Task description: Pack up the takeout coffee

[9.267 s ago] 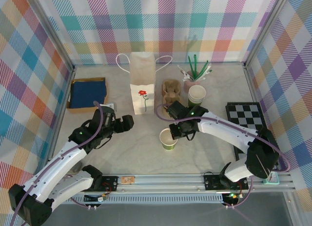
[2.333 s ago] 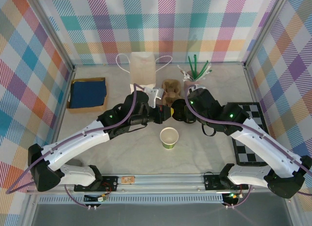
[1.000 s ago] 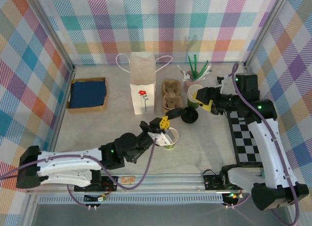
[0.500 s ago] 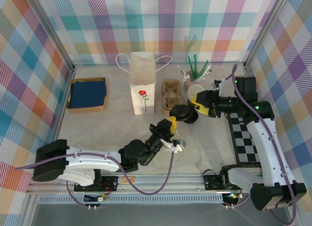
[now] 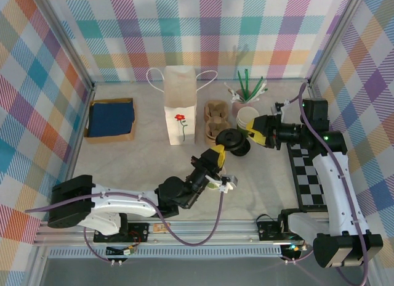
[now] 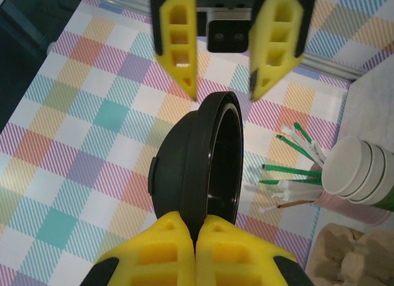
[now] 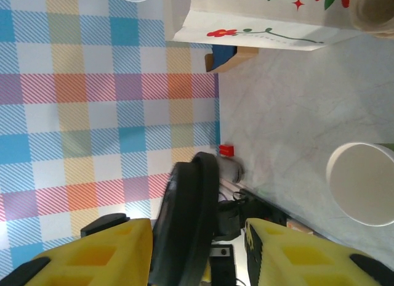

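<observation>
Right pincer (image 5: 250, 137) has moved in on the black lid (image 5: 231, 138) over the last second, jaws narrowing. The left arm has swung the lid around in mid-air to meet it.

Top view: left pincer (image 5: 217, 155) holds the lid out, just in front of the right pincer's tips. White paper bag (image 5: 180, 104) stands upright behind, apart from both arms.

Left wrist: left pincer (image 6: 197, 221) is fully closed on the lid's (image 6: 191, 163) lower rim, lid on edge. Right pincer (image 6: 225, 92) sits opposite, straddling the top rim, with a gap on each side. No contact yet.

Right wrist: lid (image 7: 188, 206) sits edge-on between the fingers of the right pincer (image 7: 197, 236), closer to one finger, with clear space to the other. So it's partly open with nothing gripped yet. Green cup (image 7: 363, 184) stands on the counter below, uncapped, outside the bag (image 7: 258, 21).

My read is a lid handover or regrip in mid-air. The coffee isn't capped, so packing hasn't started. If left lets go before right is seated on the rim, the lid could drop.
</observation>
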Robot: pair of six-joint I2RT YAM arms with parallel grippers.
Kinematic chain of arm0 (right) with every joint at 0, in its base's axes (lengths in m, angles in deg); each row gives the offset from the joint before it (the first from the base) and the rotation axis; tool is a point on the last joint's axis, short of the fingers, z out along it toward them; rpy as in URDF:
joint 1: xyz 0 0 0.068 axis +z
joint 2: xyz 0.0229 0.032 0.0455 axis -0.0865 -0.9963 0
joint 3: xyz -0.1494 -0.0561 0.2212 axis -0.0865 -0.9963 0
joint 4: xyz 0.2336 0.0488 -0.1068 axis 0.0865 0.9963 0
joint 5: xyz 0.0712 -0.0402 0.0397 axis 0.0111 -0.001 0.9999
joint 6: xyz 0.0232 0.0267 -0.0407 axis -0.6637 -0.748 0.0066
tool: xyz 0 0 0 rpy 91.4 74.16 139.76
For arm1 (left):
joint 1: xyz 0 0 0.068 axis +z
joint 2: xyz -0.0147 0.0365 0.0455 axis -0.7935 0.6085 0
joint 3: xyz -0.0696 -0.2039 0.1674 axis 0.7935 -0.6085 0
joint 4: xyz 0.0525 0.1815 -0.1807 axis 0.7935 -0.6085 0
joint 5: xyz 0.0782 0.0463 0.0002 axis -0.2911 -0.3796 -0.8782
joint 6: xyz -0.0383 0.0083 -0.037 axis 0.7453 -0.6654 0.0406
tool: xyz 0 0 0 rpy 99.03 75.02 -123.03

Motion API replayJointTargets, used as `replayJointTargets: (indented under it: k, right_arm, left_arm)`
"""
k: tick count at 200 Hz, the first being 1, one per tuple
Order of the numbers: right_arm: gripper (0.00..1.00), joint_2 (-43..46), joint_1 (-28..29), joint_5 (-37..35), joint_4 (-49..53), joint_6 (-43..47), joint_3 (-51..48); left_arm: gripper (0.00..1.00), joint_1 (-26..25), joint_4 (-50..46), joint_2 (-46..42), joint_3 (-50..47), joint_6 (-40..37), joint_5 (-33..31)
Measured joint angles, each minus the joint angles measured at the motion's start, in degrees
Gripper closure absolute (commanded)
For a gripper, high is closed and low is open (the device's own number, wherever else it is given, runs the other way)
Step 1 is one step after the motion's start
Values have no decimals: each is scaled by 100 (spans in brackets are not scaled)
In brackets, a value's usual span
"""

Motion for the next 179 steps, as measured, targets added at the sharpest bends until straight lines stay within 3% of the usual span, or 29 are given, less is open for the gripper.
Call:
replayJointTargets:
  k: [73,179]
  right_arm:
    - [59,-22,2,109,-46,-85,0]
    - [65,-4,0,210,-195,-280,-238]
  left_arm:
    - [100,-31,643,365,37,-413,-101]
    - [100,-33,813,590,111,-682,-98]
